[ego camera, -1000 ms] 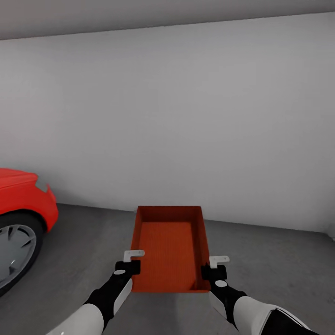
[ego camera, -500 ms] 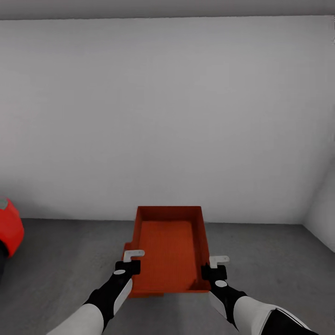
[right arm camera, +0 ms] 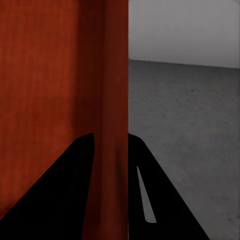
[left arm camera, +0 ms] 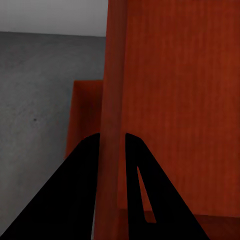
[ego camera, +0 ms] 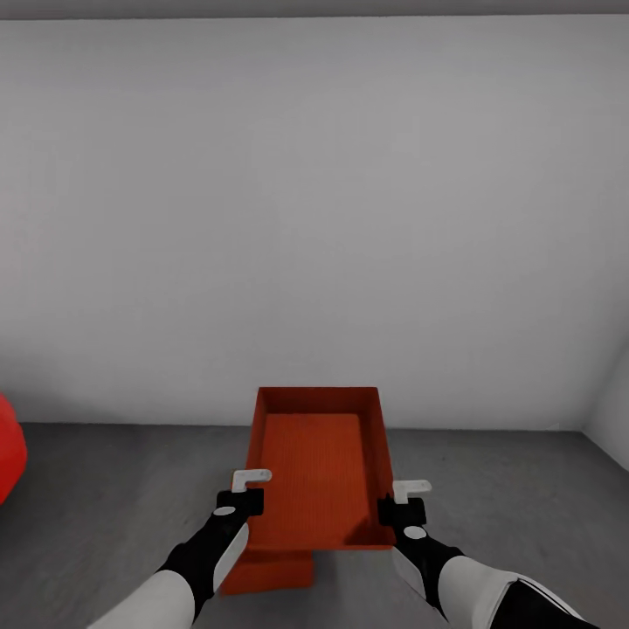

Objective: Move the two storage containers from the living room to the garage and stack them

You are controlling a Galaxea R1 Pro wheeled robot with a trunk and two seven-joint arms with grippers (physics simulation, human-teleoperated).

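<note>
Head view: left gripper [ego camera: 247,494] and right gripper [ego camera: 404,501] each pinch a thin, stiff-looking side wall of the carried container [ego camera: 316,467], probably light, above the floor container [ego camera: 266,572].

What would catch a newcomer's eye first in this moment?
The orange-red box held up in the middle, with the left gripper and right gripper each pinching a side wall. Below it, a second box sits on the grey floor. At the far left edge, a sliver of red car stands against the pale wall.
</note>
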